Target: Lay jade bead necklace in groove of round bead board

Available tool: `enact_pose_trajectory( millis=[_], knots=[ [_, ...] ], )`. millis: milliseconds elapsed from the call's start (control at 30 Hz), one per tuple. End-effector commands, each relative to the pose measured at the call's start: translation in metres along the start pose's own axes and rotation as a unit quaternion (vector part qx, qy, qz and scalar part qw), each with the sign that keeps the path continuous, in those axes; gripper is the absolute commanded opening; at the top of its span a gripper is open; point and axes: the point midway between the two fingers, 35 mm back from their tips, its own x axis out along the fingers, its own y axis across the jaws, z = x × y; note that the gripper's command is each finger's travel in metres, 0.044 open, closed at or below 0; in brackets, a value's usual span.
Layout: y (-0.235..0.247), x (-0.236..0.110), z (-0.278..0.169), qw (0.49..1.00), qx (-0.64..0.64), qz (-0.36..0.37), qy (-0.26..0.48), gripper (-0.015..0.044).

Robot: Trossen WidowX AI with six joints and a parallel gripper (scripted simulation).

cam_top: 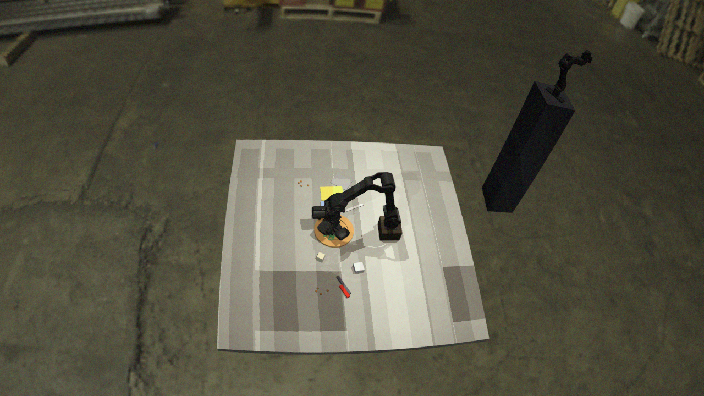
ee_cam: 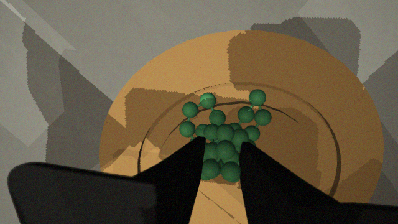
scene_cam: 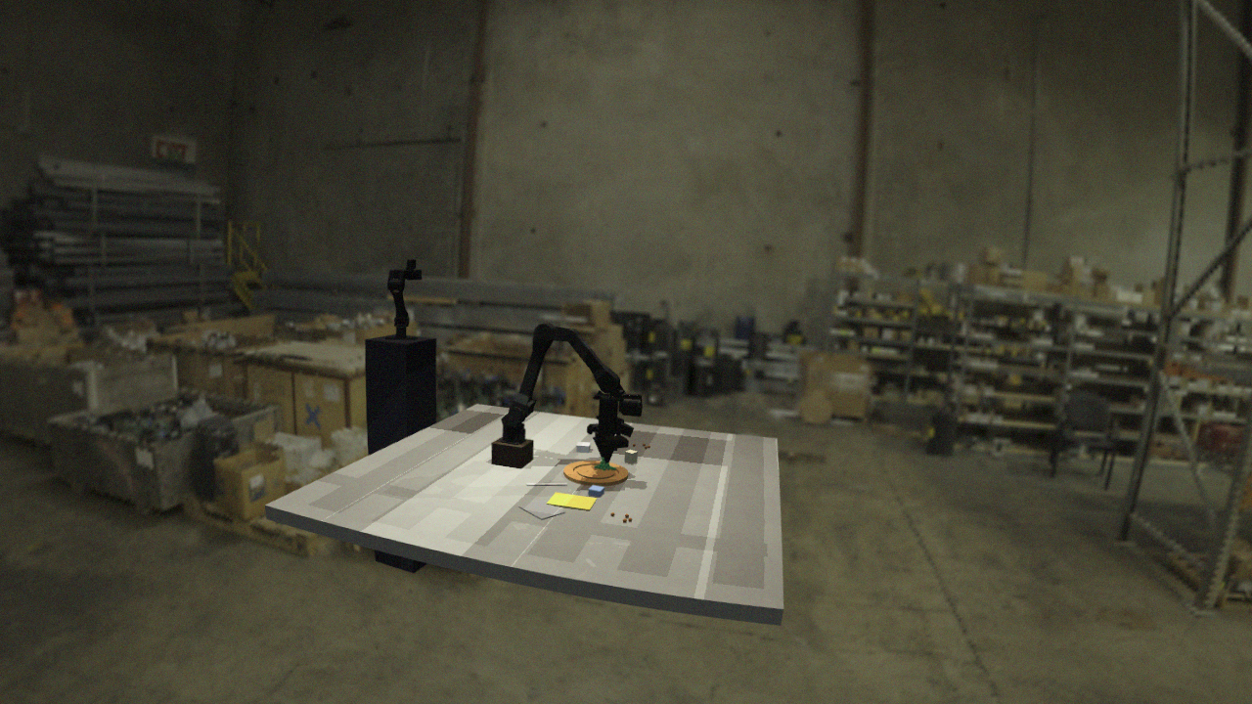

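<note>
One gripper (ee_cam: 221, 147) apparently clutching necklace (ee_cam: 224, 134)

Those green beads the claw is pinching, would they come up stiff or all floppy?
Probably floppy: the jade bead necklace sits bunched in a heap between the gripper fingers, loose loops spilling onto the bead board. Unpinched strands would likely dangle.

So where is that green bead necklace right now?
The jade bead necklace is bunched between the tool fingers, over the middle of the round bead board, inside its groove ring.
</note>
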Motion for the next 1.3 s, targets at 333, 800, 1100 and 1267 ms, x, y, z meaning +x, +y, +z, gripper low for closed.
enact_pose_trajectory(
  millis=[333, 800, 1100, 1267],
  knots=[
    [0.002, 0.007, -0.004, 1.0, -0.001, 0.001, 0.002, 0.0],
    [0.002, 0.017, -0.004, 1.0, -0.001, 0.001, 0.002, 0.0],
    [0.002, 0.017, -0.004, 1.0, -0.001, 0.001, 0.002, 0.0],
    [0.002, 0.017, -0.004, 1.0, -0.001, 0.001, 0.002, 0.0]
  ],
)
